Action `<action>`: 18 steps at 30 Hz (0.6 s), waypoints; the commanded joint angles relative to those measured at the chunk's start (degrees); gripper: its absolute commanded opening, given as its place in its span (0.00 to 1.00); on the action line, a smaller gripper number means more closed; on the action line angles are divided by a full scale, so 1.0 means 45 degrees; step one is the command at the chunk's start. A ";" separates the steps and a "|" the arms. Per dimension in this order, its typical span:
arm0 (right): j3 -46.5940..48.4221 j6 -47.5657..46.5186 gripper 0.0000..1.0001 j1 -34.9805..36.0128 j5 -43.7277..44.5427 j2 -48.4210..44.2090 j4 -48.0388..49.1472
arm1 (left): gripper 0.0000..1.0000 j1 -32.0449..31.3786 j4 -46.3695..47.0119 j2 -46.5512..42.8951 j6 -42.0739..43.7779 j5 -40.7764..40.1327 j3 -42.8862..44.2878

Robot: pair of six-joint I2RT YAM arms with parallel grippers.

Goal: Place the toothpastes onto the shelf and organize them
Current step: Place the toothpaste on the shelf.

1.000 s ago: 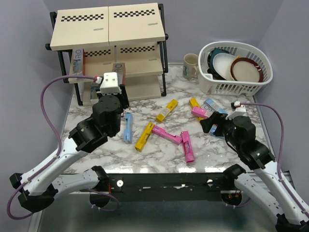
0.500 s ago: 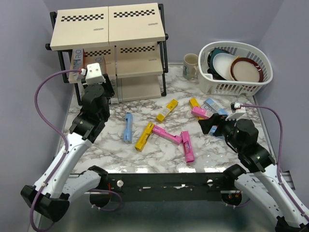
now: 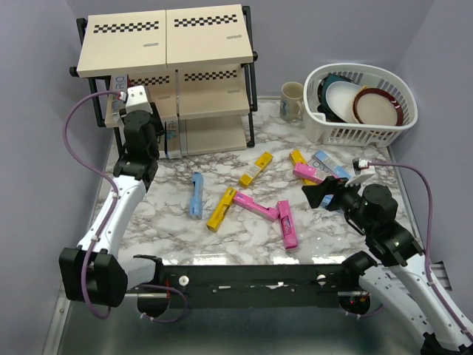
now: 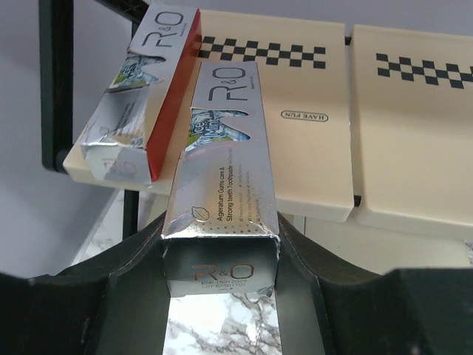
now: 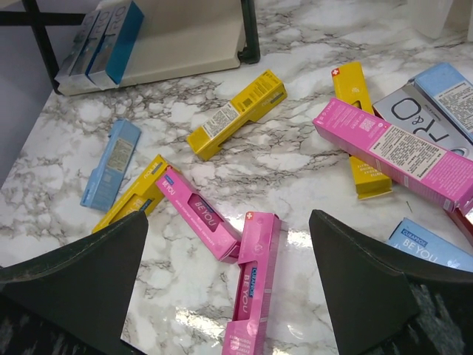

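The left gripper (image 4: 220, 248) pinches 1 silver toothpaste box (image 4: 225, 148) by its near end, with a finger on each side. The box reaches over a beige board of the shelf (image 4: 310, 155), just beside a silver and red box (image 4: 140, 89) lying there. The right gripper (image 5: 229, 222) is spread wide and holds nothing, above pink boxes (image 5: 251, 288) on the table (image 5: 295, 159).

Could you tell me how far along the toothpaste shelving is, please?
Early. Some cartons sit low on the shelf, a red-sided carton higher up. The left gripper holds a silver carton at the shelf. Pink and yellow cartons lie loose on the table.
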 commanded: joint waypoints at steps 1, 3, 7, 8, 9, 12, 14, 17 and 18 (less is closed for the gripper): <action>-0.0263 -0.0194 0.99 0.0059 -0.0526 -0.0161 0.0346 | 0.34 0.0226 0.1726 0.0690 0.0747 0.0648 0.0559; -0.0263 -0.0194 0.99 0.0079 -0.0527 -0.0122 0.0327 | 0.35 0.0401 0.1784 0.1196 0.0924 0.0686 0.0697; -0.0263 -0.0213 0.99 0.0079 -0.0527 -0.0180 0.0288 | 0.36 0.0675 0.1960 0.1785 0.1159 0.0648 0.0930; -0.0263 -0.0194 0.99 0.0079 -0.0527 -0.0200 0.0288 | 0.36 0.0733 0.2018 0.1882 0.1159 0.0609 0.0970; -0.0263 -0.0194 0.99 0.0079 -0.0527 -0.0238 0.0288 | 0.36 0.0831 0.2058 0.1999 0.1179 0.0628 0.0990; -0.0283 -0.0194 0.99 0.0078 -0.0858 -0.0239 0.0288 | 0.39 0.0968 0.2117 0.2292 0.1315 0.0725 0.1146; -0.0283 -0.0194 0.99 0.0079 -0.0898 -0.0180 0.0268 | 0.40 0.1085 0.2117 0.2430 0.1335 0.0784 0.1282; -0.0282 -0.0233 0.99 0.0079 -0.0956 -0.0122 0.0268 | 0.42 0.1242 0.2155 0.2645 0.1393 0.1252 0.1381; -0.0263 -0.0233 0.99 0.0079 -0.0956 -0.0122 0.0249 | 0.43 0.1281 0.2194 0.2761 0.1510 0.1369 0.1381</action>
